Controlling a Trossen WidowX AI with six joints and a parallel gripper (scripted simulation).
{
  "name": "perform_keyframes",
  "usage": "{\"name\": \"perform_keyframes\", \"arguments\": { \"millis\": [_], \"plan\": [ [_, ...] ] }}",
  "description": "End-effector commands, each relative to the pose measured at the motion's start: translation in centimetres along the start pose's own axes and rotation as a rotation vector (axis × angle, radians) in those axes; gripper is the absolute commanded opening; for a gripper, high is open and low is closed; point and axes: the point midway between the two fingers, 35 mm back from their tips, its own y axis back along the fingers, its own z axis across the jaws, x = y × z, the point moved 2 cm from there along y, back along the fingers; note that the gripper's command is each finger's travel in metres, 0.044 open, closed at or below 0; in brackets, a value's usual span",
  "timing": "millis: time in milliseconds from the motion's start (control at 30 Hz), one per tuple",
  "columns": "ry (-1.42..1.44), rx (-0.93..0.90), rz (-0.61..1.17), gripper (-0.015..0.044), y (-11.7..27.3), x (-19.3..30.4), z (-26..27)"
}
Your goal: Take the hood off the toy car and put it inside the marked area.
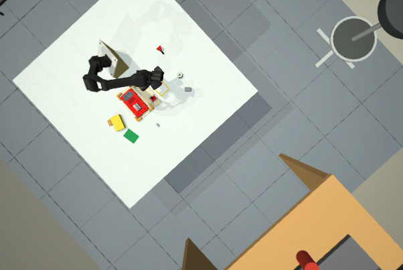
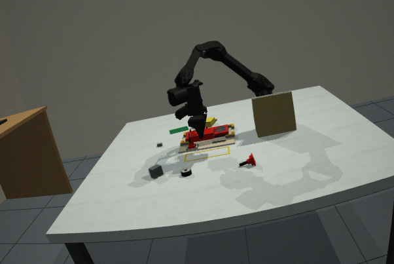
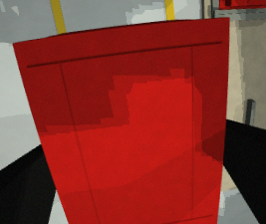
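wrist view: with the jaws (image 2: 200, 136) clamped on the red hood (image 3: 147, 128), centre it over the yellow outline (image 3: 169, 9) (image 2: 207, 158) (image 1: 162, 95), then lower level.
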Motion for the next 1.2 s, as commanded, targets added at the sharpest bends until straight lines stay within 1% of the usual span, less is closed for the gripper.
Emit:
{"name": "perform_keyframes", "arguments": {
  "millis": [0, 1167],
  "plan": [
    [0.005, 0.004, -0.001, 0.0000, -0.4, 0.0, 0.0],
    [0.005, 0.005, -0.002, 0.0000, -2.8, 0.0, -0.1]
  ]
}}
